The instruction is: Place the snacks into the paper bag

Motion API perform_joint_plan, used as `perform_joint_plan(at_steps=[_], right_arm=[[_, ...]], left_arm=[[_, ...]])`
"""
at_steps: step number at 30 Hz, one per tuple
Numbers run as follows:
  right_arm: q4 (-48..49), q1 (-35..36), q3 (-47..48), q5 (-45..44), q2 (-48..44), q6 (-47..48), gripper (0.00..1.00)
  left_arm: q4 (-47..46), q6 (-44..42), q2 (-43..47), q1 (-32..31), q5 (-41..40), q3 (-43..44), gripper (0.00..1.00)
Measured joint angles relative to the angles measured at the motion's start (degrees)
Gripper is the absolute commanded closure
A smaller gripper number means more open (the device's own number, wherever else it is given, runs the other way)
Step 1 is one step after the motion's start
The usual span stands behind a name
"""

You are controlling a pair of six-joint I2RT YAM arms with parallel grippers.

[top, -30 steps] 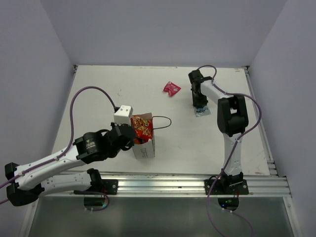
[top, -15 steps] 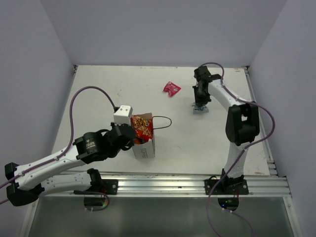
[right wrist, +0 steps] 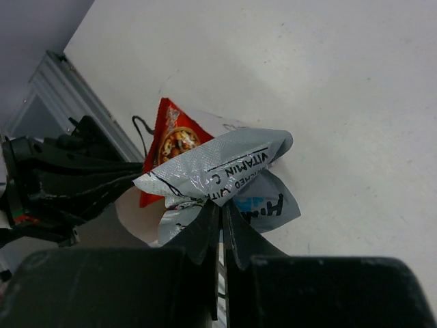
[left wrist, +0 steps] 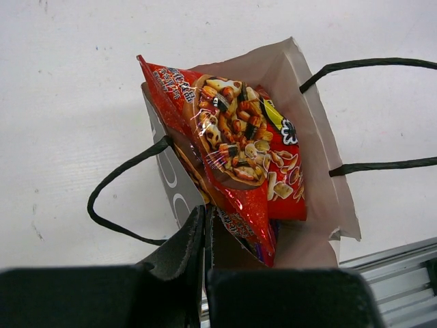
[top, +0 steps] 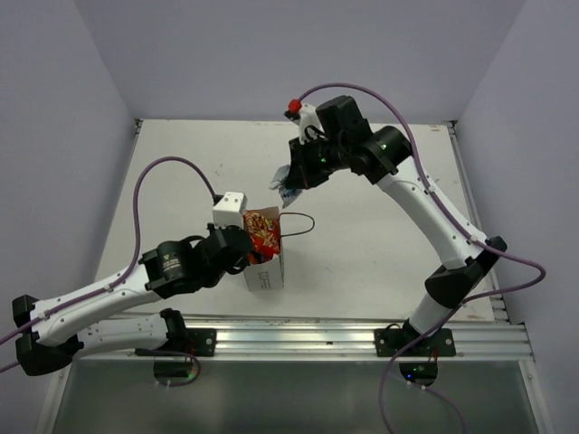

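The white paper bag (top: 268, 269) stands near the table's front, its black handle (top: 303, 217) hanging to the right. The red-orange packet (top: 262, 230) sticks up out of the bag. My left gripper (top: 245, 254) is shut on the bag's left wall (left wrist: 167, 174), with the red-orange packet (left wrist: 239, 147) right before it (left wrist: 206, 217). My right gripper (top: 291, 177) is shut on the pale blue-clear packet (top: 282, 188) and holds it in the air just above and behind the bag's mouth. In the right wrist view the packet (right wrist: 218, 167) hangs over the bag (right wrist: 133, 208). The magenta and pink packets are hidden.
The white camera block (top: 228, 206) sits on my left wrist beside the bag. My right arm (top: 425, 194) stretches across the table's back right. A metal rail (top: 344, 339) runs along the near edge. Grey walls close in the table.
My right gripper has lifted the pale blue-clear packet off the table at the back right and swung it left to above the bag. The left arm and bag have stayed put.
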State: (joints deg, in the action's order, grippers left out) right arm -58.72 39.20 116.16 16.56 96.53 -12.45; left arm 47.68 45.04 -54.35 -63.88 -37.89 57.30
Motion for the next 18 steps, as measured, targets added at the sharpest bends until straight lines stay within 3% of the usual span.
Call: perform_joint_plan(at_steps=[9,18], right_arm=[[-5.01,10.14,-2.43,1.42,2.6,-1.51,1.0],[-9.57,19.28,1.81,0.55,5.2,-1.6,1.0]], left_arm=[[-0.44,0.0,-0.39,0.0,0.0,0.0,1.0],[-0.24,0.42,-0.33,0.02,-0.02,0.02,1.0]])
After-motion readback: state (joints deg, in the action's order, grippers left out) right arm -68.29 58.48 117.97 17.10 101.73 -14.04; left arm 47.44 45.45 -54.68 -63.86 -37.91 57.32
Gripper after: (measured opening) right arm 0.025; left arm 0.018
